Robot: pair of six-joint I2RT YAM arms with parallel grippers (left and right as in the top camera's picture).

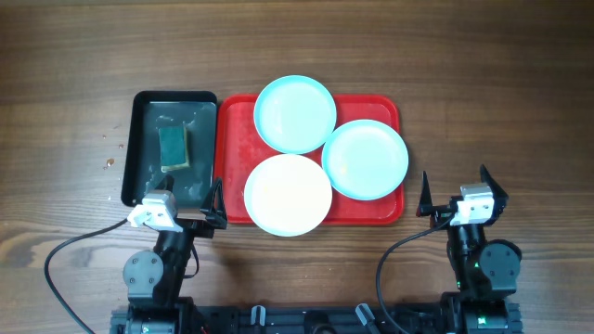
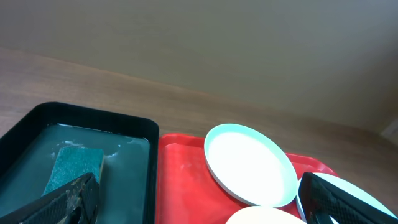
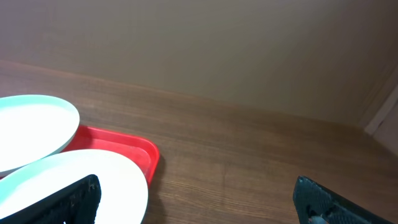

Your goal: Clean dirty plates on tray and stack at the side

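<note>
Step in hand: nothing is gripped yet, so the job probably opens with fetching the green sponge (image 1: 173, 147).
Left gripper (image 1: 212, 210): fingers spread wide, empty.
Right gripper (image 1: 456, 192): fingers spread wide, empty, over bare table (image 1: 501, 111).
Sponge: ahead of the left fingers and to their left, lying flat in the wet black tray (image 1: 148, 116).
Red tray (image 1: 237, 121): just ahead of the left fingers, toward their right; for the right fingers it lies ahead and to the left.
White plate (image 1: 288, 195): nearest plate, close beside the left fingers on their right, its near edge over the tray rim.
Far turquoise plate (image 1: 295, 113): well beyond both pairs of fingers, hanging over the far rim.
Right turquoise plate (image 1: 365, 159): nearest the right fingers, ahead and left; it seems to lean on its neighbours, though the overlap is hard to read.
Doing it well: close on the sponge across its narrow sides, coming straight down inside the black rim; steady one plate with the right fingers before wiping.
Dirt: no smear is clear from here.
</note>
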